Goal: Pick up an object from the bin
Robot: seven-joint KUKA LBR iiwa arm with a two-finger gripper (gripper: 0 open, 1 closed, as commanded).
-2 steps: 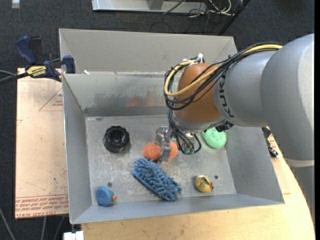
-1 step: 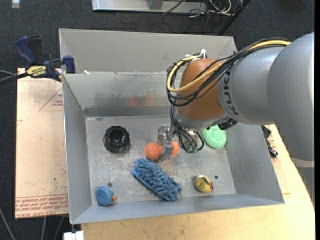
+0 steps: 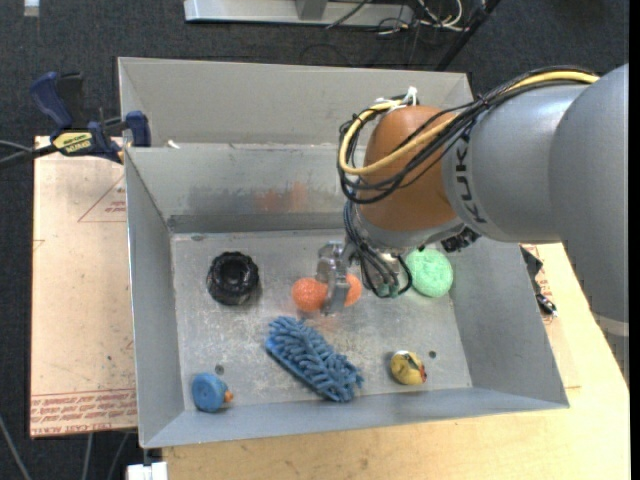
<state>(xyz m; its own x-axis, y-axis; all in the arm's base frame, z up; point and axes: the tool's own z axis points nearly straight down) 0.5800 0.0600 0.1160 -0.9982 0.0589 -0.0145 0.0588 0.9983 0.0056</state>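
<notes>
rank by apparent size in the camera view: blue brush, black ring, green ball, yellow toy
1. blue brush
2. black ring and green ball, about alike; arm hides part of the ball
3. yellow toy

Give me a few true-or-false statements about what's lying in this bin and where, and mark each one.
1. The jaws are down at the orange ball in the middle of the bin. True.
2. The black round part lies at the bin's right side. False: it lies at the left, toward the back wall.
3. The blue bristly brush lies between the orange ball and the near wall. True.
4. The green thing sits in the near left corner. False: it is at the right, beside the arm; a small blue thing sits in that corner.
5. The small yellow thing lies on top of the brush. False: it lies apart, to the brush's right.
</notes>
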